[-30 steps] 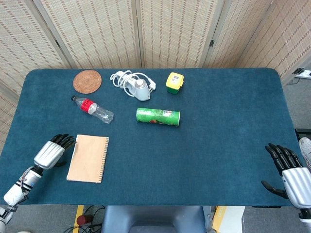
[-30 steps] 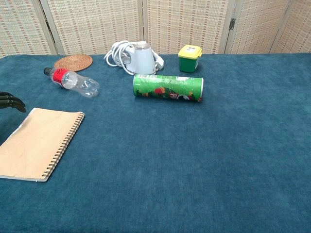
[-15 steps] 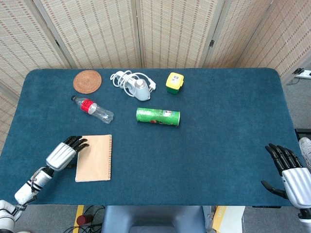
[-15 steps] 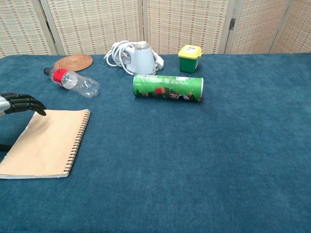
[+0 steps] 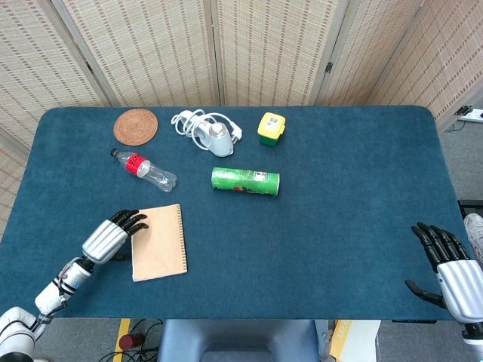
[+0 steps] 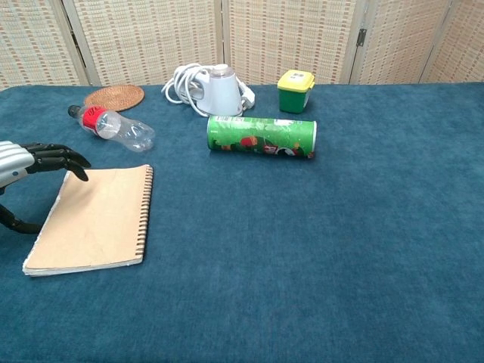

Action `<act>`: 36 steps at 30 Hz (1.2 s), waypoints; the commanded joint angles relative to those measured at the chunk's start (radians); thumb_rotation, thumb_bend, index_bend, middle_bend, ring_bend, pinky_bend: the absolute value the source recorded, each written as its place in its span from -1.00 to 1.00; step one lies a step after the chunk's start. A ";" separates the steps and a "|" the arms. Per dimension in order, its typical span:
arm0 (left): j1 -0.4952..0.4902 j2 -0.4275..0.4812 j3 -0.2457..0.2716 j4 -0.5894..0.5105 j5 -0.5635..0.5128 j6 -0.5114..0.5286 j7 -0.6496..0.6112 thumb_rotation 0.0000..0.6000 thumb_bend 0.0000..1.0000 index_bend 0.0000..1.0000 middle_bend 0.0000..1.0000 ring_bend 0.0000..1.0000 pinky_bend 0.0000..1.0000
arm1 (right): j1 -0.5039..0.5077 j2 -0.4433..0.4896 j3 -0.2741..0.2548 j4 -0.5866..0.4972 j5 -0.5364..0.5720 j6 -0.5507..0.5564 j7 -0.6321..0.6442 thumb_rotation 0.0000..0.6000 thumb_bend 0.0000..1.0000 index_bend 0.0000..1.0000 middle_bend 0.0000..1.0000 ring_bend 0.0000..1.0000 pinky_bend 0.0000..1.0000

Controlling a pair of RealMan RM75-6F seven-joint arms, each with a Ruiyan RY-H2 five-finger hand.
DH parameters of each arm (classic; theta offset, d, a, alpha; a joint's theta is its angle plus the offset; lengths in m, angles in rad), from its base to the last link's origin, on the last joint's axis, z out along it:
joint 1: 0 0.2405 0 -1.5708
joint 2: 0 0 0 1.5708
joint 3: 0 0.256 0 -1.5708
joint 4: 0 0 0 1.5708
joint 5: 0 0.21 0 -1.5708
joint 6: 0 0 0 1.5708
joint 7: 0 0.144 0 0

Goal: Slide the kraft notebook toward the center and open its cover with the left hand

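Observation:
The kraft notebook (image 5: 160,243) (image 6: 97,218) lies closed on the blue table, at the front left, its spiral binding along the right edge. My left hand (image 5: 114,234) (image 6: 34,161) lies against the notebook's left edge, with black fingertips resting on the far left corner of the cover. It holds nothing. My right hand (image 5: 448,270) hovers at the table's front right corner with fingers spread, far from the notebook. The chest view does not show the right hand.
A green snack can (image 5: 245,181) (image 6: 262,136) lies on its side mid-table. Behind the notebook lies a plastic bottle (image 5: 145,170) (image 6: 115,128). At the back sit a woven coaster (image 5: 136,125), a white corded device (image 5: 210,131) and a yellow-green box (image 5: 271,127).
My left hand has pushed the notebook to the right, toward the center, and the notebook has turned slightly. The right hand has not moved.

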 commanded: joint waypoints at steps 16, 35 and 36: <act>-0.023 -0.050 -0.007 0.000 -0.020 -0.012 -0.029 1.00 -0.25 -0.35 -0.59 -0.69 -0.56 | -0.007 -0.001 0.002 0.004 0.004 0.006 0.006 1.00 -0.59 -1.00 -0.79 -0.85 -0.77; -0.087 -0.093 -0.026 -0.066 -0.034 0.047 -0.098 1.00 0.31 0.15 -0.59 -0.69 -0.56 | -0.013 -0.010 0.005 0.033 0.000 0.020 0.041 1.00 -0.59 -1.00 -0.79 -0.85 -0.77; -0.089 -0.095 -0.030 -0.074 -0.038 0.052 -0.108 1.00 0.34 0.20 -0.58 -0.69 -0.56 | -0.013 -0.010 0.004 0.035 0.001 0.020 0.043 1.00 -0.59 -1.00 -0.79 -0.85 -0.77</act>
